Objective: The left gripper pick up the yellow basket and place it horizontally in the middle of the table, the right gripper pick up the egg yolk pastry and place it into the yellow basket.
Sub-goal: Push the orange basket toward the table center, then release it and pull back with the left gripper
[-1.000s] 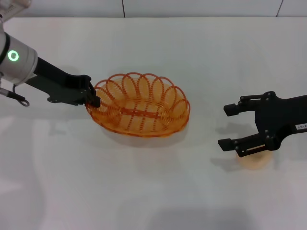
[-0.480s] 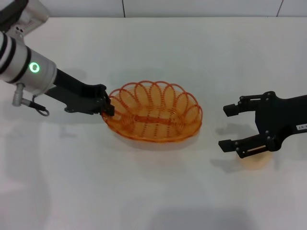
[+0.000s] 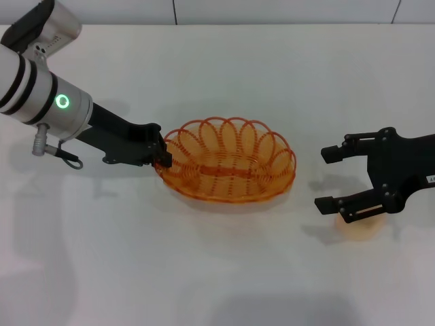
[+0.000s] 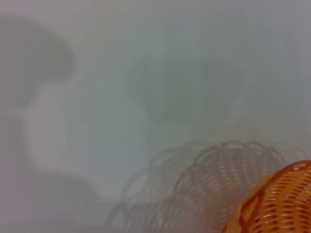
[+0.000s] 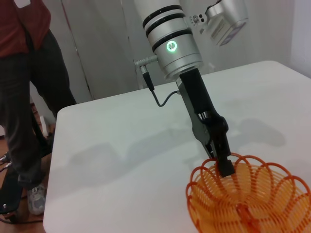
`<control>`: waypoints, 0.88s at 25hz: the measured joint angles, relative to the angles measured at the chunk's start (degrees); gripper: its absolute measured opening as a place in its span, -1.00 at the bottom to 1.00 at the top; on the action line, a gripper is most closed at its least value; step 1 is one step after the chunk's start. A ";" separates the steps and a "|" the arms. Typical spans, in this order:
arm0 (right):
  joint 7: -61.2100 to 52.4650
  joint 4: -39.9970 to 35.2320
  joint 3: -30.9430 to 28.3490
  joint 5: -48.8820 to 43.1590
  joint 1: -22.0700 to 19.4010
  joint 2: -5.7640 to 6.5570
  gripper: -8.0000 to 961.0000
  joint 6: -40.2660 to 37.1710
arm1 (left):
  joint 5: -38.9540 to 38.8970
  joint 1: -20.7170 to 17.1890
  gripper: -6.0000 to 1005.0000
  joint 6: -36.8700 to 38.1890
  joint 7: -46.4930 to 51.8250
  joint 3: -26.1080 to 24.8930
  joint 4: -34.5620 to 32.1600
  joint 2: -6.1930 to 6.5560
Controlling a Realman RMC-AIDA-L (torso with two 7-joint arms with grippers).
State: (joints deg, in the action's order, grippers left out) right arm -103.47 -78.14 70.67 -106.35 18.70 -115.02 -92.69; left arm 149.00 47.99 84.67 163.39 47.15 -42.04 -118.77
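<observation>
Head view shows the table (image 3: 217, 272) with the basket (image 3: 228, 163) near its middle, long axis lying across, looking lifted or barely resting, judging by its shadow in the left wrist view. It is woven plastic, likely light and springy, so the looped rim is the sensible hold. The left gripper (image 3: 162, 155) is clamped on that rim at the basket's left end. Well right of the basket, the right gripper (image 3: 333, 178) hangs with its jaws spread above the pastry (image 3: 359, 224), which is mostly hidden beneath it. The pastry probably crumbles, so a gentle pinch across its sides suits.
</observation>
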 joint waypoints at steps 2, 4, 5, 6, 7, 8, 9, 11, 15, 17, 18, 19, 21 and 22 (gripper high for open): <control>0.01 0.00 -0.01 0.00 0.01 -0.01 0.79 -0.10 | 0.00 0.00 -0.84 -0.36 0.20 0.09 0.01 0.00; 0.04 0.00 -0.01 0.00 0.02 -0.02 0.79 -0.24 | 0.00 0.00 -0.84 -0.60 0.29 0.10 0.03 0.00; 0.11 0.00 -0.01 0.00 0.02 -0.02 0.79 -0.32 | 0.01 0.00 -0.84 -0.74 0.39 0.10 0.03 0.00; 0.20 0.00 -0.02 0.00 0.02 -0.03 0.79 -0.43 | 0.09 0.00 -0.84 -0.86 0.52 0.11 0.03 0.01; 0.32 0.01 -0.05 0.00 0.02 -0.03 0.79 -0.51 | 0.19 0.00 -0.84 -0.91 0.57 0.10 0.06 0.01; 0.40 0.00 -0.07 0.00 0.02 -0.03 0.79 -0.57 | 0.34 0.00 -0.84 -1.02 0.63 0.10 0.14 0.01; 0.44 0.00 -0.09 0.00 0.02 -0.03 0.79 -0.60 | 0.44 -0.01 -0.84 -1.13 0.66 0.10 0.31 0.01; 0.49 0.00 -0.11 0.00 0.02 -0.03 0.79 -0.61 | 0.56 -0.01 -0.84 -1.48 0.71 0.09 0.86 0.03; 0.55 0.01 -0.11 0.00 0.02 -0.03 0.79 -0.57 | 0.68 -0.01 -0.84 -2.01 0.90 0.07 1.47 0.18; 0.55 0.05 -0.11 0.00 0.02 -0.03 0.79 -0.53 | 0.79 -0.01 -0.84 -2.12 0.93 0.10 1.55 0.18; 0.55 0.08 -0.10 0.00 0.02 -0.03 0.79 -0.53 | 0.94 -0.01 -0.84 -2.19 0.94 0.17 1.71 0.16; 0.55 0.08 -0.10 0.00 0.02 -0.04 0.79 -0.53 | 1.07 -0.01 -0.84 -2.25 0.95 0.22 1.86 0.14; 0.55 0.08 -0.10 0.00 0.02 -0.04 0.79 -0.55 | 1.32 -0.01 -0.84 -2.38 0.95 0.26 2.18 0.14; 0.55 0.08 -0.10 0.00 0.02 -0.03 0.79 -0.55 | 1.38 -0.01 -0.84 -2.42 0.96 0.27 2.28 0.14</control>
State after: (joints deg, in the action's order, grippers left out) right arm -102.91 -78.05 70.57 -106.35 18.72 -115.05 -93.25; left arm 150.37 47.99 82.25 164.35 47.42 -39.76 -118.63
